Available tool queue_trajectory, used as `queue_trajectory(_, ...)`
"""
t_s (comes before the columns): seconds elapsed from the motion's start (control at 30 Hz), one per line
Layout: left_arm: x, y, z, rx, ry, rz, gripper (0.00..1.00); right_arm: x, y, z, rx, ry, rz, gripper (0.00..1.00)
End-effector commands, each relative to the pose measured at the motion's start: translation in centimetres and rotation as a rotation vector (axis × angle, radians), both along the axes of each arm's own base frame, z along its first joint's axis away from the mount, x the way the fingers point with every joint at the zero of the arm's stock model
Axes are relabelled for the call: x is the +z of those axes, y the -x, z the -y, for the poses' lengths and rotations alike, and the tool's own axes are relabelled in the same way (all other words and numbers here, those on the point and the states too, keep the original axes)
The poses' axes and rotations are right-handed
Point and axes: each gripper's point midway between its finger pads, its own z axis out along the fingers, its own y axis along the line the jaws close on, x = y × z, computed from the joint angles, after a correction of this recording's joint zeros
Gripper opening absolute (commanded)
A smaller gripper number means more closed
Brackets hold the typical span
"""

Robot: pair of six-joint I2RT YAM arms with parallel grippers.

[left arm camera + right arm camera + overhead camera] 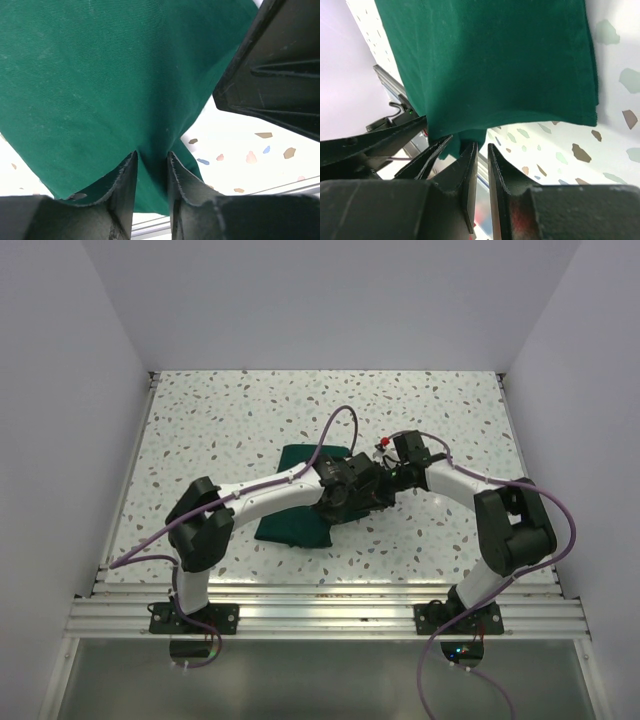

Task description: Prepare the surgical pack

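Note:
The surgical pack [297,527] is a dark green cloth lying partly folded mid-table, with one end lifted where both grippers meet above it. My left gripper [151,155] stands open a little, and a fold of the green cloth [100,75] still hangs in the gap between its fingers. Right beside it, my right gripper [482,145] is closed to a narrow slit, its tips just off the cloth's [495,60] lower edge. In the top view the left gripper [368,490] and the right gripper [386,478] almost touch. The cloth under the arms is only partly hidden.
The table [220,420] is a speckled white surface between white walls. A metal rail [320,615] runs along the near edge by the arm bases. The right gripper's black body [275,65] crowds the left wrist view, and the left gripper's fingers [420,155] sit beside the right one's.

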Motion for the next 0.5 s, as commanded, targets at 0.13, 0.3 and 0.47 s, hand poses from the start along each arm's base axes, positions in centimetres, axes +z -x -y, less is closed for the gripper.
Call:
queue_trajectory(0.13, 0.7, -0.6, 1.2, -0.004, 0.053, 0.013, 0.28, 0.8, 0.6, 0.6, 0.028, 0.001, 0.014, 0.18)
queue_trajectory(0.3, 0.2, -0.3, 1.5, -0.015, 0.056, -0.008, 0.36, 0.9, 0.7, 0.6, 0.03, -0.002, 0.015, 0.18)
queue_trajectory(0.47, -0.5, 0.1, 1.6, -0.016, 0.064, -0.029, 0.36, 0.8, 1.1, 0.8, 0.036, 0.0, 0.009, 0.19)
